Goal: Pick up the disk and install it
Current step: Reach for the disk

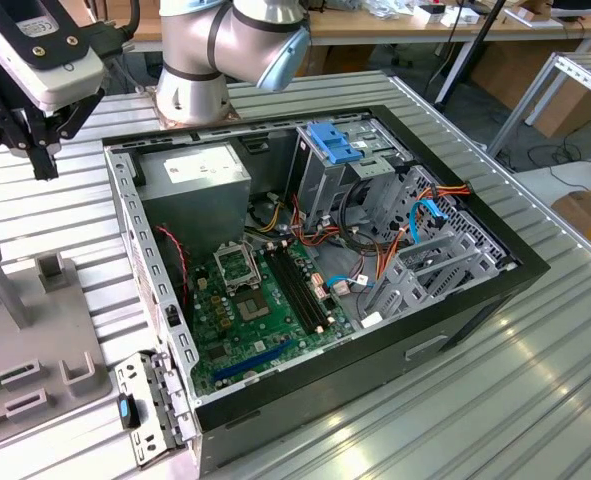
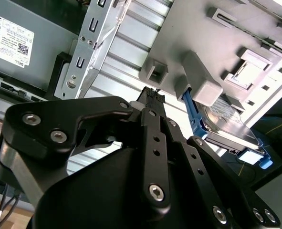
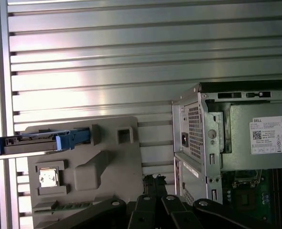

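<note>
The disk (image 3: 31,141), silver-grey metal in a bright blue carrier, stands on edge in a slot of the grey fixture plate (image 3: 107,157). The second wrist view shows the disk (image 2: 229,128) with its blue frame beside a grey block of the fixture. My gripper (image 1: 45,165) hangs high at the exterior view's left, above the slatted table between the fixture and the computer case. Its black fingertips (image 3: 149,180) sit together with nothing between them, well apart from the disk. In the second wrist view the gripper (image 2: 152,95) narrows to one closed tip.
The open computer case (image 1: 535,270) lies on the table with a green motherboard (image 1: 265,300), a grey power-supply box (image 1: 195,175) and a drive cage with a blue top (image 1: 330,150). The arm's base (image 1: 190,95) stands behind the case. A small metal bracket (image 1: 155,405) lies near the case's front corner.
</note>
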Action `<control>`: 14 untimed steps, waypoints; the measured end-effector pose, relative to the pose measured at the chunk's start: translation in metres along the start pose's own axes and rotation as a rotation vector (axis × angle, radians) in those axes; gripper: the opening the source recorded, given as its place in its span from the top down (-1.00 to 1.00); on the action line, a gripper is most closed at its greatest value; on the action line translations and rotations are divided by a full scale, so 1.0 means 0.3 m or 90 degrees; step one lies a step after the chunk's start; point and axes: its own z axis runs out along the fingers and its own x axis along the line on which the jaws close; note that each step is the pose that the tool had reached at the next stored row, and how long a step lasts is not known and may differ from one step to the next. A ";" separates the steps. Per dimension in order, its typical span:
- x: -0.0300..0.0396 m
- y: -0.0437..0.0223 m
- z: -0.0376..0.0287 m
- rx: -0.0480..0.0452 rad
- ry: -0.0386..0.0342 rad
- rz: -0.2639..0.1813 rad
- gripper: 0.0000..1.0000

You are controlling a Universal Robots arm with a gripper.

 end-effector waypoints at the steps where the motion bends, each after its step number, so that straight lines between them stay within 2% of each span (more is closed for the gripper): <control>1: 0.004 0.000 0.000 0.0000 0.0000 0.000 0.79; 10: 0.040 -0.003 -0.001 0.0000 0.0000 0.000 0.79; 14: 0.043 -0.003 -0.001 0.0000 0.0000 0.000 0.79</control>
